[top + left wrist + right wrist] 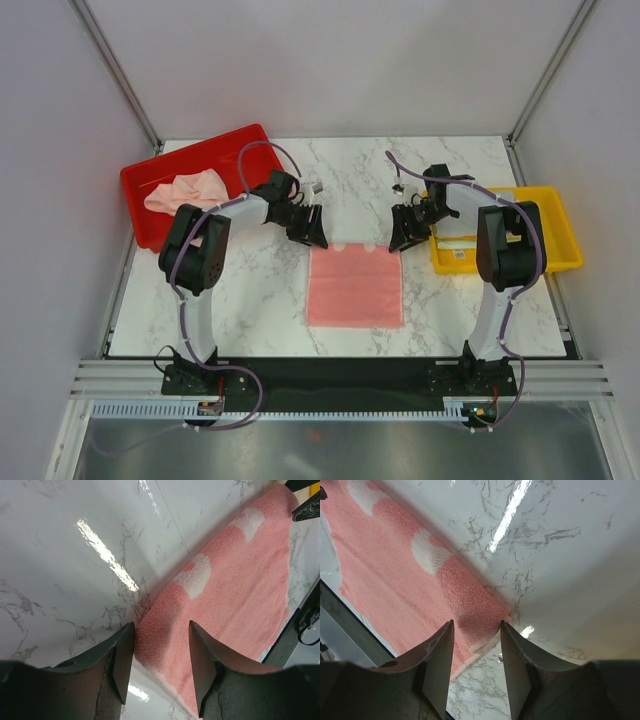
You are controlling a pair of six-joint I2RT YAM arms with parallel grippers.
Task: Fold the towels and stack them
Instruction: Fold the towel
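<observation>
Top external view: the marble surface [230,300] carries a pink towel [354,287] spread flat at its middle, between the arms. It looks light, limp and fluffy, so its far corners seem the best hold. Left pincer [312,240] and right pincer [400,240] each straddle one corner, jaws apart, nothing clamped.

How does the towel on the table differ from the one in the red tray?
The table towel lies spread flat as a rectangle; the tray towel is crumpled. The table towel is deeper salmon with white patches along its far edge; the tray towel is paler peach. Both are pinkish cloths.
</observation>
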